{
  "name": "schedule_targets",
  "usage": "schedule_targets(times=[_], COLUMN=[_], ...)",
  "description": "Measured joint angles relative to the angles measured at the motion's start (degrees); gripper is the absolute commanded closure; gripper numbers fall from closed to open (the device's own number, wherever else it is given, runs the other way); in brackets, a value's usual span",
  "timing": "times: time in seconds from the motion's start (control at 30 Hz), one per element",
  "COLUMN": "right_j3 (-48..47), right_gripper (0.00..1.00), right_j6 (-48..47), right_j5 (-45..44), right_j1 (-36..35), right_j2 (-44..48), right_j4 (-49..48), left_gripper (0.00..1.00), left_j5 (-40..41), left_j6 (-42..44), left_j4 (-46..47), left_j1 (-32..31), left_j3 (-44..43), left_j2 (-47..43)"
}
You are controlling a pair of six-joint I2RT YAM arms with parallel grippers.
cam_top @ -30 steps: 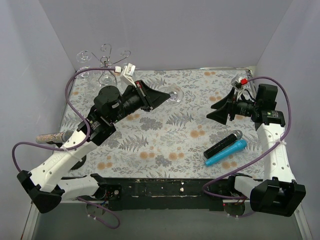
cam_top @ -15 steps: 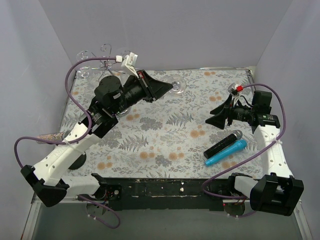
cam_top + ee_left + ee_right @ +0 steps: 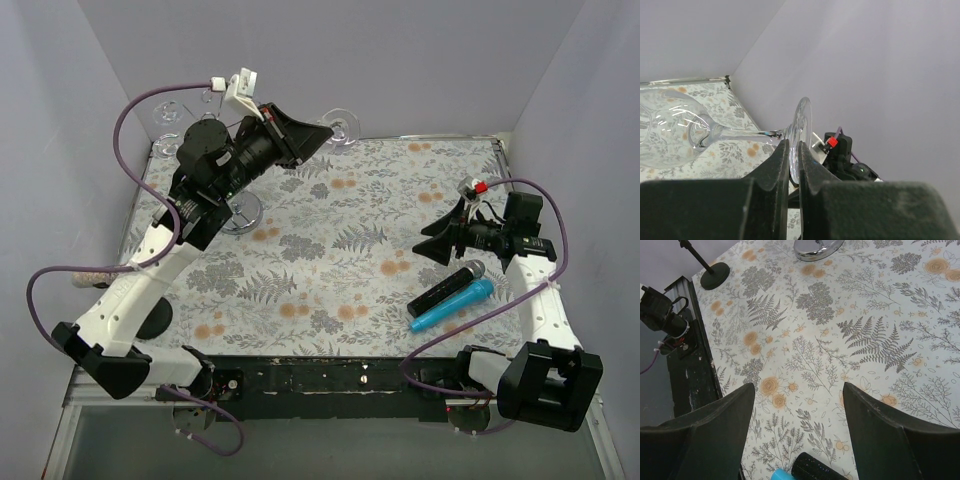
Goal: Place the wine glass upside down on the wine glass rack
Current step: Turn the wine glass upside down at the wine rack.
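Observation:
The wine glass [image 3: 342,127] is clear and held in the air near the back wall. In the left wrist view it lies sideways, with its bowl [image 3: 670,131] to the left and its stem level. My left gripper [image 3: 322,133] is shut on the glass's round foot [image 3: 801,125], pinching it edge-on between both fingers [image 3: 781,165]. The wine glass rack [image 3: 243,213] is a silver wire stand with a shiny round base, left of and below the glass; its curled arms [image 3: 210,97] reach up by the back wall. My right gripper [image 3: 432,240] is open and empty above the floral cloth [image 3: 799,390].
A black microphone [image 3: 445,287] and a blue one [image 3: 455,305] lie side by side at the right front, just under my right gripper [image 3: 822,471]. A black round stand base [image 3: 150,322] sits at the left edge. The rack's base shows in the right wrist view [image 3: 817,247]. Grey walls enclose three sides.
My left arm has lifted the glass up and back toward the rear wall, uncovering the rack's base. My right arm has lowered slightly.

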State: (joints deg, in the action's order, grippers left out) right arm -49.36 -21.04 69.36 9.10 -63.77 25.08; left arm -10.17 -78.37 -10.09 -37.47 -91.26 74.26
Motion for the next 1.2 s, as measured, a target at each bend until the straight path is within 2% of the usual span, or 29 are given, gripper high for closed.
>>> schedule_targets(times=[0.43, 0.73, 1.2], right_j3=[5.3, 7.4, 7.4], right_gripper=[0.21, 0.21, 0.21], right_j6=[-0.1, -1.8, -4.8], right_j5=[3.1, 5.5, 7.8], right_j1=[1.5, 2.0, 2.1], right_j2=[-1.1, -1.9, -3.8], right_j4=[-5.7, -6.3, -5.1], left_gripper=[1.0, 1.0, 1.0], left_j5=[-2.4, -5.6, -8.9], left_j6=[-0.8, -6.5, -17.5], left_j4=[-0.1, 5.9, 13.9], left_j1=[9.8, 18.7, 41.0], left_j3=[-10.3, -13.6, -13.7], left_j2=[4.7, 7.5, 13.0])
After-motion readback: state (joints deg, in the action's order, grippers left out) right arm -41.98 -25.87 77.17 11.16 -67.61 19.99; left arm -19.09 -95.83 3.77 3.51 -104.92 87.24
